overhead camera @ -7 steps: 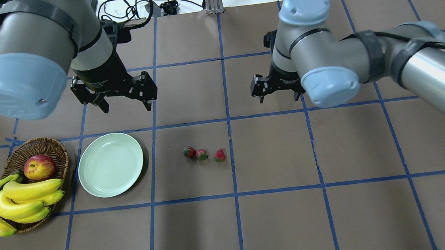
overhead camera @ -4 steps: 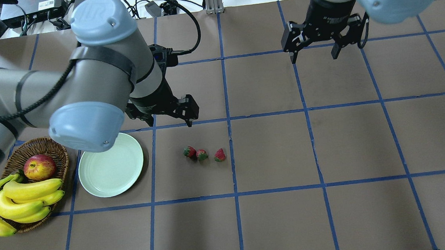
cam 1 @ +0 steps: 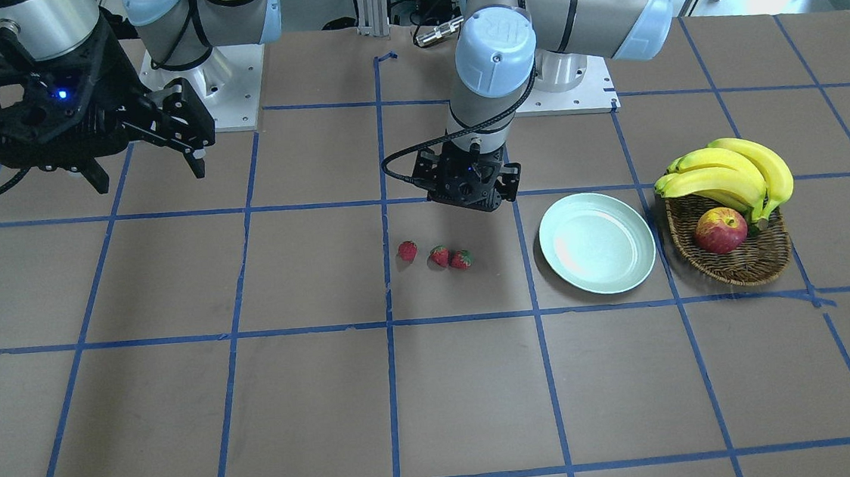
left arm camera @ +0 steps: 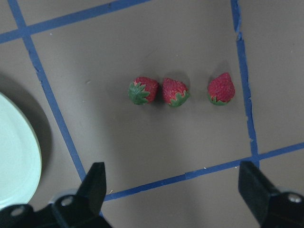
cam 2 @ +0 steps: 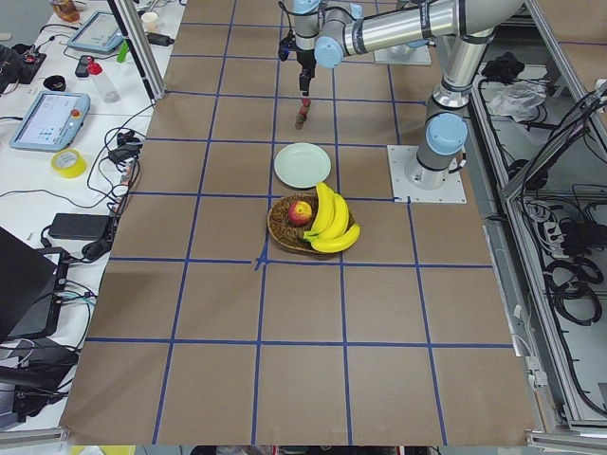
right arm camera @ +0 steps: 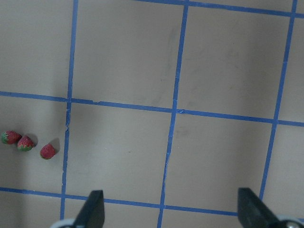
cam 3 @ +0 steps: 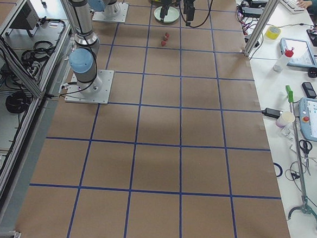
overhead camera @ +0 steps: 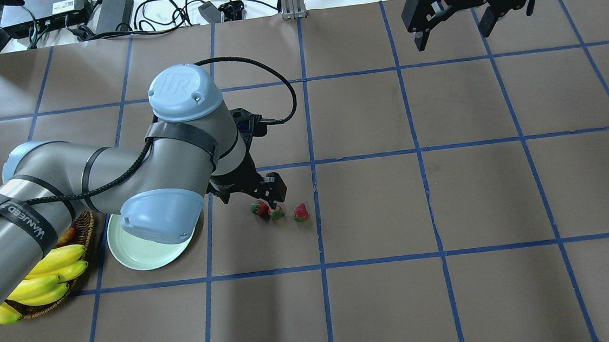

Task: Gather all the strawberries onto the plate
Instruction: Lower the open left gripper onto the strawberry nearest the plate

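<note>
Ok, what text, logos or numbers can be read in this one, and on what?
"UR": logo on the blue joint cap of the left arm.
"WANJEED", as far as it reads: on the black strap round that arm.
"2F Adaptive", the rest cut off: on the body of the right tool.
White label on a box beyond the table: too small to read.

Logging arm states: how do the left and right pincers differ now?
The left pincer hangs low near the strawberries; the right pincer is raised high, far from them. The left pincer's wrist view shows the berries large; the right pincer's shows them small at its edge. Both are open and empty.
</note>
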### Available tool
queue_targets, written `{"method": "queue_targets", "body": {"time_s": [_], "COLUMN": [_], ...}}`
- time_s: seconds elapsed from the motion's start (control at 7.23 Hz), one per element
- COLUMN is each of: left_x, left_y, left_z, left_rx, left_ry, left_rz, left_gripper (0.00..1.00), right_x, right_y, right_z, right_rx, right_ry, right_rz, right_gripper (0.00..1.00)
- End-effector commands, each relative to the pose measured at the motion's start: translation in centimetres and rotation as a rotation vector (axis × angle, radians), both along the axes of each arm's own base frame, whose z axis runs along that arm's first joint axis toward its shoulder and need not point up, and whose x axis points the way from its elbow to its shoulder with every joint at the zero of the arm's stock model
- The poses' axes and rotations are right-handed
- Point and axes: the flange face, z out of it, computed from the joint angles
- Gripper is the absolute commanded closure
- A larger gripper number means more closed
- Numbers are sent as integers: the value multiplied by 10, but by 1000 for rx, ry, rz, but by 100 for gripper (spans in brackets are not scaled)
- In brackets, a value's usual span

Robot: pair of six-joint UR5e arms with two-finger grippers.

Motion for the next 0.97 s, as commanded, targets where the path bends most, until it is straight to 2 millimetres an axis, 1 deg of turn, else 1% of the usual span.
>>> {"method": "queue_targets", "body": {"time_s": [0.0,0.14,0.83], "left_x": [2,3,-3], "left_y": [8,15,-1], "left_z": [-45,-63,-99], "left_rx": [-14,-13,-25], "left_ry": [14,22,50], "left_rz": [-108,-121,-193], "left_gripper": [0,0,2], "right_x": [-2,-1,-2], "right_y": [3,2,-1], "right_z": [-14,-12,-8], "right_rx": [28,15,-21], "right_ry": [3,1,1], "right_rz": [4,4,3], "right_gripper": [0,0,0]}}
